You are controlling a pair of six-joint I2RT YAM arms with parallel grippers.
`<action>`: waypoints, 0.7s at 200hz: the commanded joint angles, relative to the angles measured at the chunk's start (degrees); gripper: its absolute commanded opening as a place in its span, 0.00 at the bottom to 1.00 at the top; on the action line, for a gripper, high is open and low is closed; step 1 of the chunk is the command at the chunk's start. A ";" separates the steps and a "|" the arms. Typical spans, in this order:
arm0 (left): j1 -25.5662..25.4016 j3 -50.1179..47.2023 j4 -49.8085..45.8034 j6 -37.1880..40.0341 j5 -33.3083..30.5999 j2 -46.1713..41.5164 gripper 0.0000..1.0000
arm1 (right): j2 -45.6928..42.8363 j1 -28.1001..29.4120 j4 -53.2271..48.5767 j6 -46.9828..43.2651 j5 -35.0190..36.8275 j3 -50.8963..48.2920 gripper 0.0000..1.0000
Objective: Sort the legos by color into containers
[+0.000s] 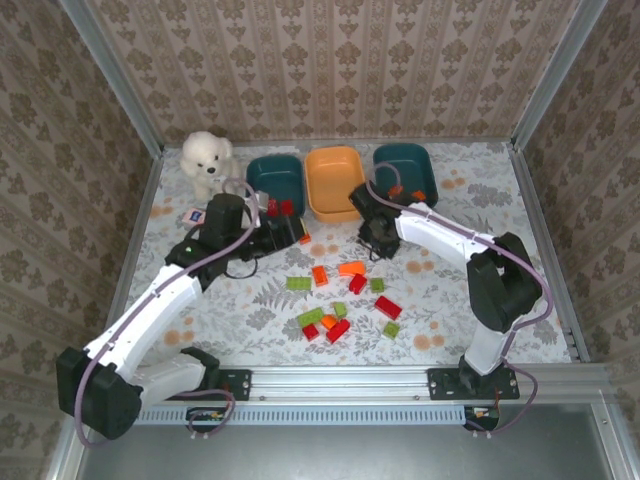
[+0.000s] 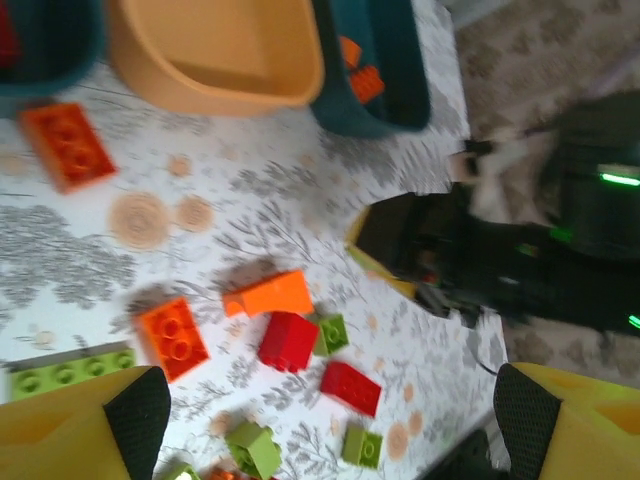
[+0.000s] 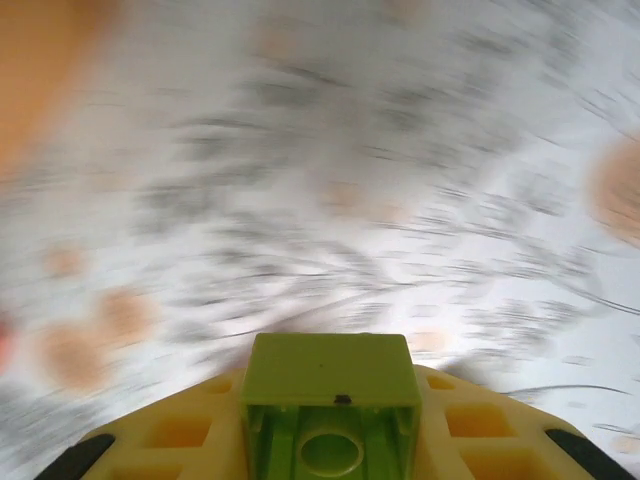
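Three containers stand in a row at the back: a teal bin (image 1: 276,178) with red legos (image 1: 276,207), an orange bin (image 1: 335,180), and a teal bin (image 1: 405,168) with orange legos (image 1: 396,190). Loose red, orange and green legos (image 1: 340,300) lie scattered mid-table. My right gripper (image 1: 378,240) hovers in front of the orange bin, shut on a light green lego (image 3: 330,375); the table under it is blurred. My left gripper (image 1: 288,232) stands open in front of the left teal bin. In the left wrist view, an orange brick (image 2: 270,295) and red bricks (image 2: 288,340) lie between its fingers (image 2: 140,410).
A white plush bear (image 1: 207,160) sits at the back left, with a small blue-white object (image 1: 195,214) in front of it. Patterned walls with metal posts close three sides. A metal rail (image 1: 340,381) runs along the near edge. One orange brick (image 2: 65,145) lies by the left teal bin.
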 commanded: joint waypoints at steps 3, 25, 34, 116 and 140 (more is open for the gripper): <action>5.43 4.27 -4.29 -4.93 -1.34 3.11 0.88 | 3.03 1.50 0.84 -13.57 1.31 10.44 0.32; 7.92 7.24 -4.66 -5.22 -0.21 7.35 0.88 | 11.64 1.33 0.60 -18.41 -1.86 21.60 0.32; 8.47 8.55 -4.76 -5.28 0.08 8.93 0.88 | 15.17 1.31 0.61 -20.41 -2.13 25.73 0.32; 9.36 12.76 -5.04 -4.33 1.29 13.09 0.88 | 39.60 -3.27 2.27 -24.30 -4.23 51.26 0.34; 9.44 11.58 -5.15 -4.87 0.97 11.88 0.88 | 43.52 -4.73 1.99 -21.84 -5.82 53.34 0.34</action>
